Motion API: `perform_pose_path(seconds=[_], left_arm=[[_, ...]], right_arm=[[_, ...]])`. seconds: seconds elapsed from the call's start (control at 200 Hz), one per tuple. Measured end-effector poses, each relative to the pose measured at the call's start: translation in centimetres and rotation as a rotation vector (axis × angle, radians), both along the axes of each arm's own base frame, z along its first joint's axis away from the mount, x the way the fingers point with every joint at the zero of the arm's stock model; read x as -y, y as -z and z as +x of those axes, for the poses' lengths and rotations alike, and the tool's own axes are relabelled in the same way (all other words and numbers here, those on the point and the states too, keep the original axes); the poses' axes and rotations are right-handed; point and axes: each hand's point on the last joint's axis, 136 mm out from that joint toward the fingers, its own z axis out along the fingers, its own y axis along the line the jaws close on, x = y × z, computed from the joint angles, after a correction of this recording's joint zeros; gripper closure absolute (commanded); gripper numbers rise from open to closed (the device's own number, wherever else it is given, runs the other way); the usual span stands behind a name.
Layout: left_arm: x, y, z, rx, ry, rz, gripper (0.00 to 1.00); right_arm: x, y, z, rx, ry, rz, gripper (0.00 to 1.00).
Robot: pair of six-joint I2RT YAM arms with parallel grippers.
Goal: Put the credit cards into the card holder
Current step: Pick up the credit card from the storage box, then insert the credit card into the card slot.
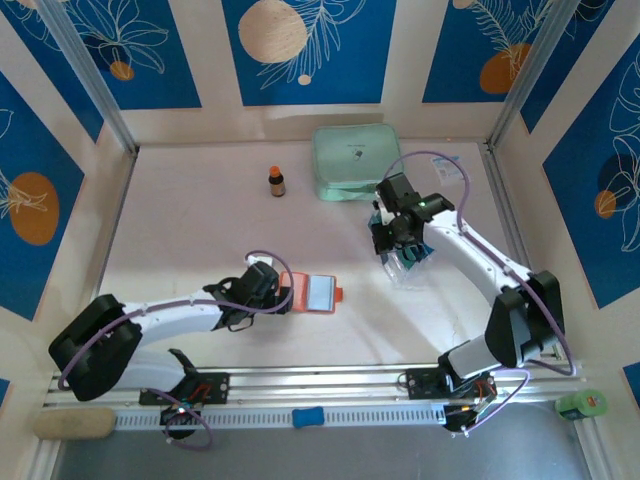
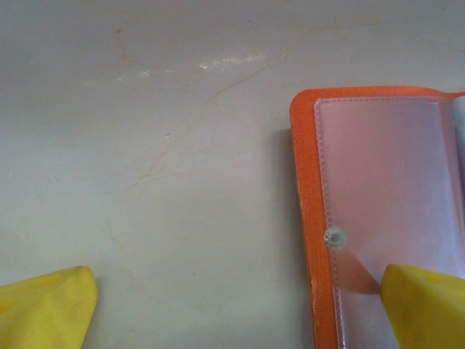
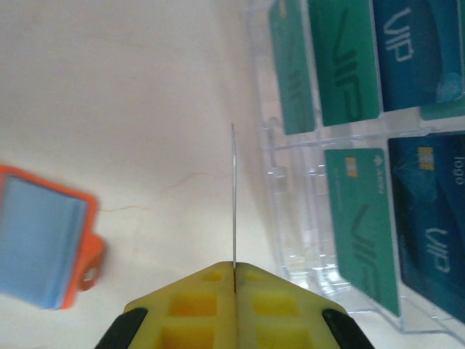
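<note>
The orange card holder (image 1: 337,294) lies open on the table, clear sleeve up, and shows at the right of the left wrist view (image 2: 309,218) and at the left of the right wrist view (image 3: 76,273). My left gripper (image 1: 281,293) (image 2: 236,313) is open at its left edge, with one yellow fingertip (image 2: 425,305) over the sleeve and the other on bare table. My right gripper (image 1: 388,238) (image 3: 235,267) is shut on one credit card (image 3: 234,189), seen edge-on as a thin line. Several teal and blue credit cards (image 3: 356,65) stand in a clear plastic rack (image 1: 410,262) beside it.
A mint-green zip case (image 1: 355,162) lies at the back of the table, with a small brown bottle (image 1: 277,181) to its left. The clear rack (image 3: 290,218) stands just right of my right fingers. Bare table lies between the rack and the holder.
</note>
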Motion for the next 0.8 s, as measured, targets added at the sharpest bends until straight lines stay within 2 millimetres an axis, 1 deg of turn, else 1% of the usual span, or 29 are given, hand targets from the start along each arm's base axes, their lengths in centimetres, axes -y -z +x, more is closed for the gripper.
perform_pose_path(seconds=[0.115,0.205,0.285,0.39,0.535,0.67,0.8], left_arm=[[-0.3,0.0,-0.1,-0.003,-0.014,0.008,0.00],[-0.6,0.1,-0.1,-0.007,-0.028,0.015,0.00],[-0.8,0.2,-0.2,-0.011,-0.034,0.022,0.00],[-1.0,0.4,-0.4,-0.021,-0.040,0.027,0.00],[-1.1,0.5,-0.6,-0.031,-0.052,0.027,0.00],[-1.2,0.5,-0.6,-0.034,-0.055,0.028,0.00],[-1.3,0.5,-0.7,-0.041,-0.060,0.035,0.00]], right_arm=[[-2.3,-1.6,-0.5,0.035,0.005,0.160,1.00],[-4.7,-1.6,-1.4,0.039,0.014,0.318,1.00],[-6.9,-0.4,-2.7,0.016,0.011,0.432,1.00],[-9.9,2.3,-4.6,-0.026,0.011,0.546,1.00],[-12.3,5.4,-6.8,-0.054,0.036,0.630,1.00],[-13.8,7.0,-7.5,-0.024,0.071,0.664,1.00],[-15.0,7.2,-7.3,0.033,0.098,0.689,1.00]])
